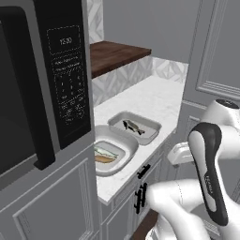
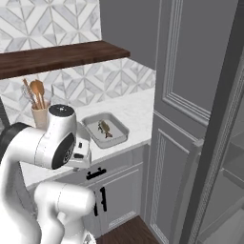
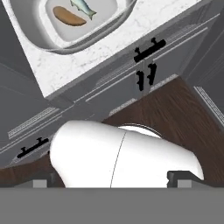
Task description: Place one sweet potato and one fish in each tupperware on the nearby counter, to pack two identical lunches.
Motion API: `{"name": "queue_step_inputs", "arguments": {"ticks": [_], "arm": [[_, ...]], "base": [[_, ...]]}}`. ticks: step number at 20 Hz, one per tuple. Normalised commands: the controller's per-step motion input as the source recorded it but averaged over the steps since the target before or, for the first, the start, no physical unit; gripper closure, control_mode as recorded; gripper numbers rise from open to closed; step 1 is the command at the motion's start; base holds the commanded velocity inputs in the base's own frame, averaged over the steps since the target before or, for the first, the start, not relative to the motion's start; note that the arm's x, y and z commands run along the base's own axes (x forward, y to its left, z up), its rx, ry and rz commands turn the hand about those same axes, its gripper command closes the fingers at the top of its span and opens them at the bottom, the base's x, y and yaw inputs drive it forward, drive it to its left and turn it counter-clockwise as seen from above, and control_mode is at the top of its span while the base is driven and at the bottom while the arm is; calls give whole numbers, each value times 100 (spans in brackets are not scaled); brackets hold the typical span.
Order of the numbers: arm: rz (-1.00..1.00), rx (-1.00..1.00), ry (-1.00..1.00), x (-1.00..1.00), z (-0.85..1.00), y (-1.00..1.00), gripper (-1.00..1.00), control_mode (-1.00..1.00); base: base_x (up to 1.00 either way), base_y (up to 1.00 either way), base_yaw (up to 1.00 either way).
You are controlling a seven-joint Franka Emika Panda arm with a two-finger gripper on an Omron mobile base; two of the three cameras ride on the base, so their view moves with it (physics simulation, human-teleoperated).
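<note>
White marble-look counter [image 1: 154, 101] carries a rounder grey tupperware [image 1: 127, 157] already holding fish and sweet potato [image 3: 68, 16], while the rectangular grey tupperware [image 1: 152, 132] holds only a dark fish [image 1: 133, 126]; the gripper [image 3: 111, 178], jaws wide and empty, risks recounting wrongly.

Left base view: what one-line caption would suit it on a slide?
Two grey tupperware on the marble counter: round one holds sweet potato and pale fish; rectangular one holds dark fish.
</note>
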Motion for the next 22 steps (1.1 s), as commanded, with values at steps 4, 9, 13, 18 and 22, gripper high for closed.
{"name": "queue_step_inputs", "arguments": {"ticks": [4,9,13,18,22], "arm": [[0,0,0,0,0,0,-100,100],[0,0,0,0,0,0,-100,100],[0,0,0,0,0,0,-100,100],[0,0,0,0,0,0,-100,100],[0,0,0,0,0,0,-100,100]], "base": [[-100,10,0],[-100,15,-5],[-100,-3,-24],[-63,-38,-62],[-6,-70,-70]]}}
